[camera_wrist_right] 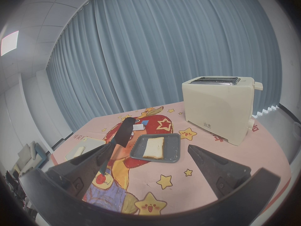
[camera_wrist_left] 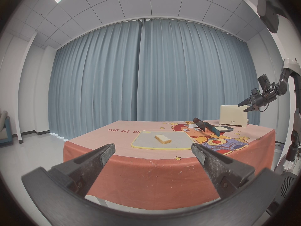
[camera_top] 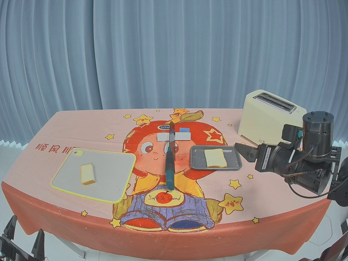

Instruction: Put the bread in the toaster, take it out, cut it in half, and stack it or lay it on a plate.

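Both pincers stand apart and empty — right gripper (camera_wrist_right: 150, 147) beside the plate (camera_top: 196, 164) holding a whole bread slice (camera_top: 215, 158), left gripper (camera_wrist_left: 153, 146) low before the table (camera_top: 54, 135) — so approach the other piece (camera_top: 87, 173) on the cutting board (camera_top: 108, 185) squarely, clamp its long edges lightly, and lay it alongside.

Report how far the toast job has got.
Done: the cutting looks finished. A whole slice lies on the plate, and the knife is set down between cutting board and plate.
In hand: nothing. The right gripper hangs open near the plate, and the left gripper is open, off the table's front edge.
Left: the other piece sits on the cutting board, not yet plated.
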